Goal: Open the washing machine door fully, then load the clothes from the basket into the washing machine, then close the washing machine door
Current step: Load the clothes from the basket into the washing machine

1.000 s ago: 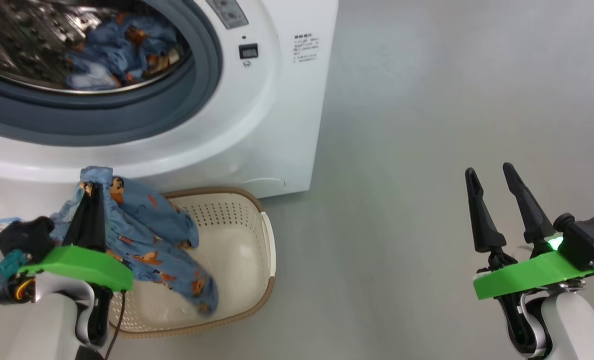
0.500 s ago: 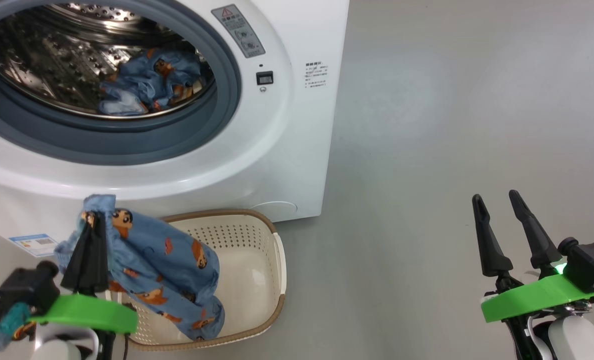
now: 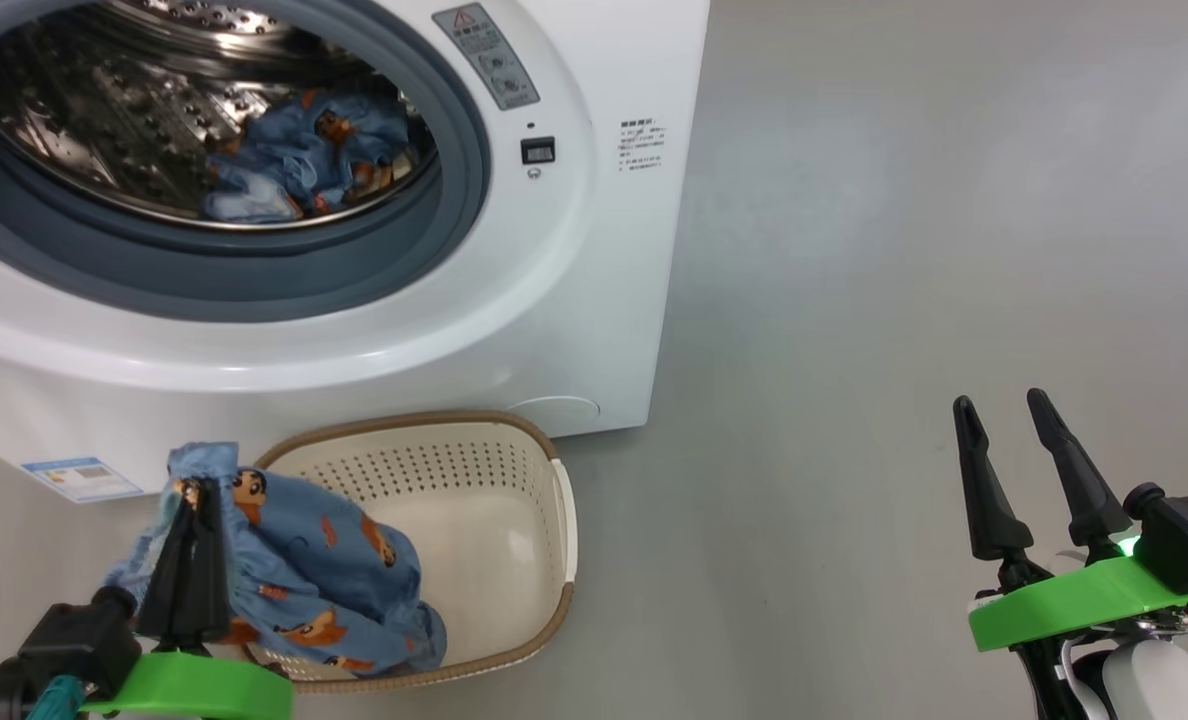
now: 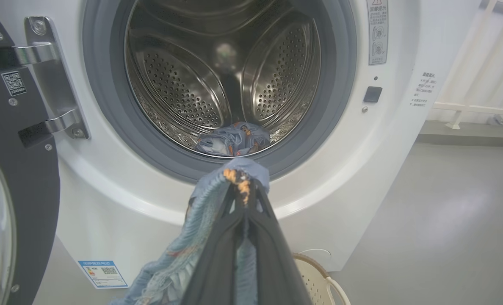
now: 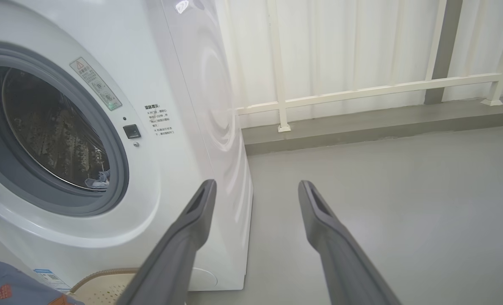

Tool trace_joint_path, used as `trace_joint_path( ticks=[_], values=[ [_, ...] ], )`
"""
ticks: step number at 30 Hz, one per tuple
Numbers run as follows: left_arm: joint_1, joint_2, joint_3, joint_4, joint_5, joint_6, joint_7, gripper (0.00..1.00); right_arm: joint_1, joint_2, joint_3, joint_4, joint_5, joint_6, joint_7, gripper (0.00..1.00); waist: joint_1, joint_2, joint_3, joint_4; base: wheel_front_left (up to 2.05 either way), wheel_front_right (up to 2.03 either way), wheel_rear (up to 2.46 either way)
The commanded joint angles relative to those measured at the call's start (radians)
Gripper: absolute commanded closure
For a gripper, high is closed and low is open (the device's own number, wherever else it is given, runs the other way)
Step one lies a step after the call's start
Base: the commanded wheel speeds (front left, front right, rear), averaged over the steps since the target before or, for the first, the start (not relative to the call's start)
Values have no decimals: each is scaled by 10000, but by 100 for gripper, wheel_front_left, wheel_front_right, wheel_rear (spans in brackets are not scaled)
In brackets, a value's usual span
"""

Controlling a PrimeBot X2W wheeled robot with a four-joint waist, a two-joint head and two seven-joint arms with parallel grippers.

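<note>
smooth grey floor (image 3: 854, 250) all around, stretching away to the right of the washing machine (image 3: 574, 300); behind, a white railing (image 5: 361, 89) before pale curtains (image 5: 340, 38). washing machine door (image 4: 18, 169) wide open on the left, steel drum (image 4: 217, 76) exposed, one blue garment (image 3: 294, 160) lying at its bottom. basket (image 3: 514, 480) on the floor just in front of the machine, below the opening. second garment (image 3: 324, 580) pinched at one edge in the tightly closed left gripper (image 3: 192, 490), hanging over the basket's left side. right gripper (image 3: 999, 400) well apart over the floor, fingers spread wide, holding nothing.
</note>
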Motion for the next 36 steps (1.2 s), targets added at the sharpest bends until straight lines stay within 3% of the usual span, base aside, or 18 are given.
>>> trace_joint_path(
  ticks=[1, 9, 19, 27, 36],
  values=[
    [-155, 114, 392, -259, 74, 26, -64, 100, -91, -122, 167, -285, 23, 44, -78, 0, 0, 0, 101, -11, 0, 0, 0],
    [-1117, 62, 700, -144, 107, -58, -64, 100, -415, 16, 105, -348, 29, 44, -78, 0, 0, 0, 816, -152, 0, 0, 0],
    [-4419, 837, 686, 765, 365, -142, -64, 100, -1109, 274, 186, -411, 34, 44, -78, 0, 0, 0, 1981, -500, 0, 0, 0],
    [-7413, 1527, 834, 3007, 240, -156, -64, 100, -1655, 521, 377, -428, 74, 44, -78, 0, 0, 0, 2742, -1003, 0, 0, 0],
    [-9657, 2338, 692, 6042, 466, -131, -58, 100, -2127, 731, 556, -491, 129, 44, -78, 0, 0, 0, 3622, -1643, 0, 0, 0]
  ],
)
